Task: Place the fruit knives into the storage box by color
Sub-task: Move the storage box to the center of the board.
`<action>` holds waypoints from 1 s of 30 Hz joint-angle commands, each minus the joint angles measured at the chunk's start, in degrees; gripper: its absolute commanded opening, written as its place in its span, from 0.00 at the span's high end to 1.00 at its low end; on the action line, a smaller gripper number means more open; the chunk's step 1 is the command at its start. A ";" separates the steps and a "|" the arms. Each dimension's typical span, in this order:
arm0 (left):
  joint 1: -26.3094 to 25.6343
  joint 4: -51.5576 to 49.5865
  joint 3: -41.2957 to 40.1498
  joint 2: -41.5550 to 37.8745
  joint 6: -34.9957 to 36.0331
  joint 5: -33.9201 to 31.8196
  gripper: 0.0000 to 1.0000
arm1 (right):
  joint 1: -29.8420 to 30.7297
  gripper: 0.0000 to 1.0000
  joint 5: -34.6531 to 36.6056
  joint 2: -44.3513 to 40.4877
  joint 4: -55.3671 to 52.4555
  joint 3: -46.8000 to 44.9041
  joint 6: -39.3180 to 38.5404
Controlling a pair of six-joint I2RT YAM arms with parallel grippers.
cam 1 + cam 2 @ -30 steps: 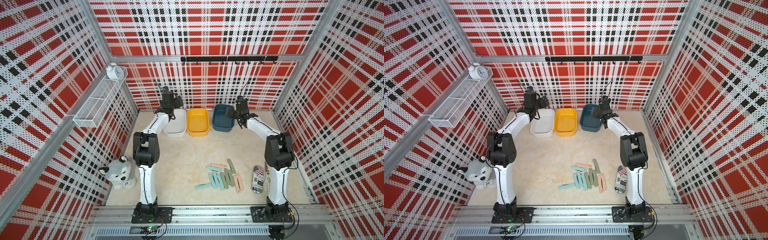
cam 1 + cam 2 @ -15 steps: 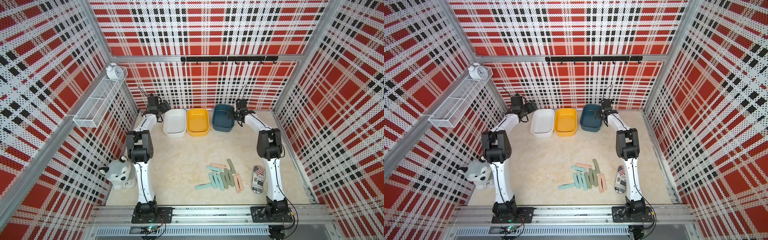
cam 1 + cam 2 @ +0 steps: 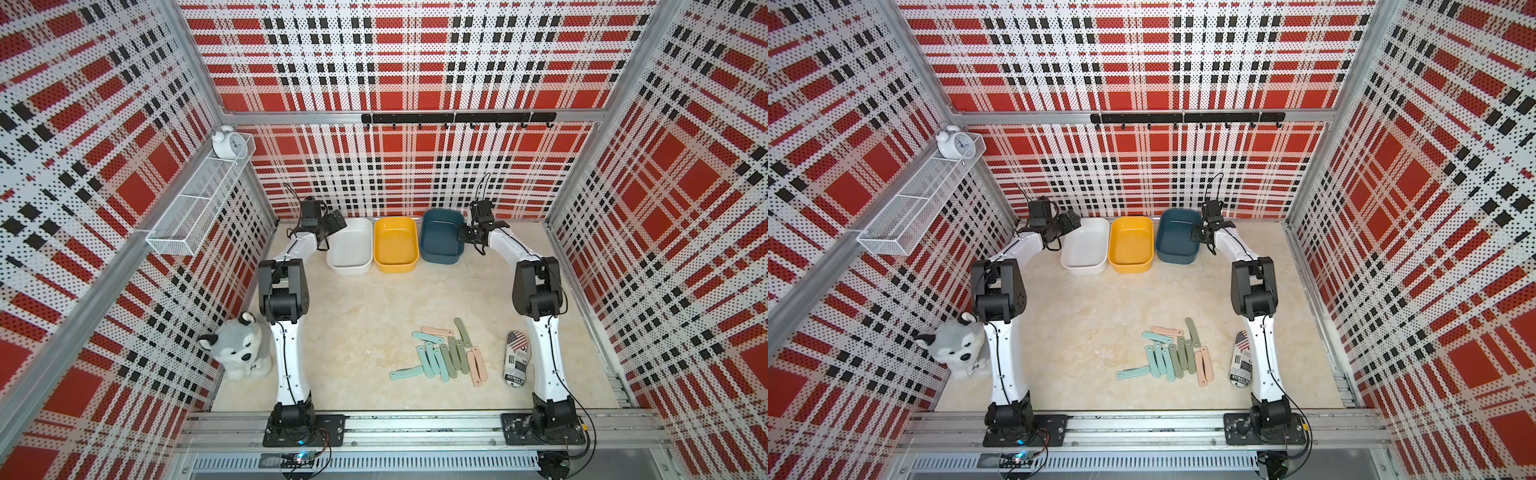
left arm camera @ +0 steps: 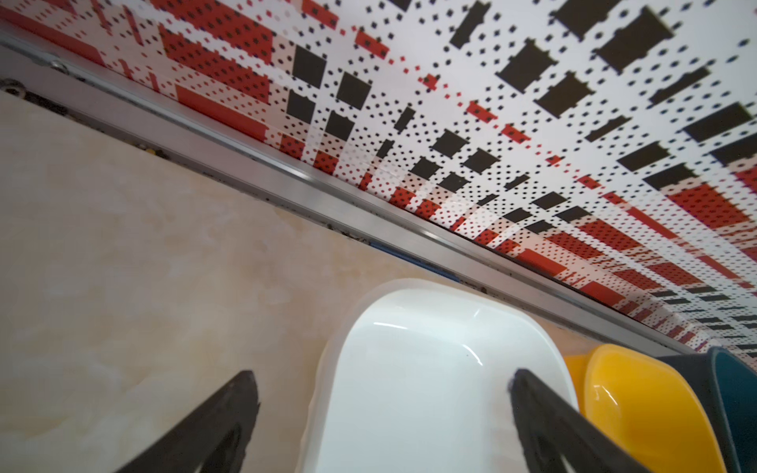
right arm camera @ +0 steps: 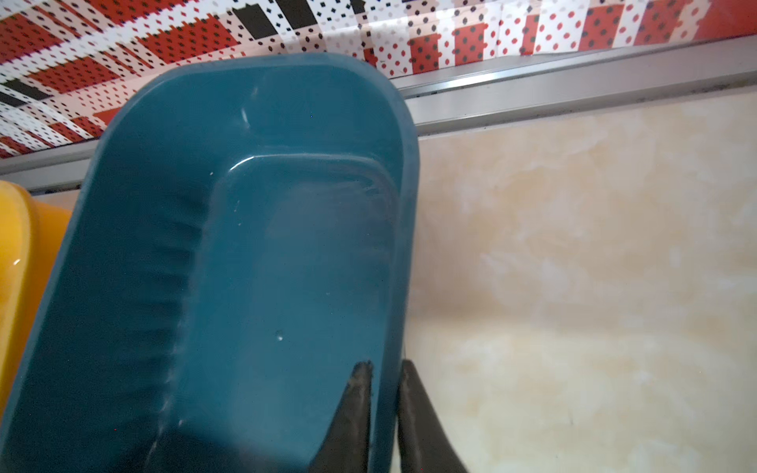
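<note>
The fruit knives (image 3: 446,357) (image 3: 1173,357) lie in a loose pile on the front right of the table, in mint-teal, sage green and peach-pink. Three empty storage boxes stand in a row at the back: white (image 3: 351,249) (image 4: 430,368), yellow (image 3: 395,245) and dark blue (image 3: 441,237) (image 5: 245,245). My left gripper (image 3: 332,222) (image 4: 383,379) is open, one finger on each side of the white box's left rim. My right gripper (image 3: 465,237) (image 5: 385,368) is shut on the blue box's right wall, one finger inside and one outside.
A newspaper-print cylinder (image 3: 516,361) lies right of the knives, against the right arm's base link. A husky plush (image 3: 239,349) sits at the front left. A wire shelf (image 3: 199,208) with an alarm clock hangs on the left wall.
The right gripper has settled over the blue box's right wall and shut on it. The left gripper swung out to the left, then came back to the white box's rim, still open.
</note>
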 commanded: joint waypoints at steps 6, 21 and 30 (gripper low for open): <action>0.73 0.93 -0.82 0.14 1.54 2.49 0.02 | 0.00 0.89 1.28 0.03 -3.73 2.23 -9.90; -3.01 0.82 -1.92 0.80 4.46 7.18 0.02 | 3.07 0.86 3.91 -1.26 -1.65 0.59 -0.63; -6.10 0.99 -6.02 -2.26 5.95 8.14 0.02 | 3.12 0.85 4.60 -8.08 3.05 -11.55 -0.30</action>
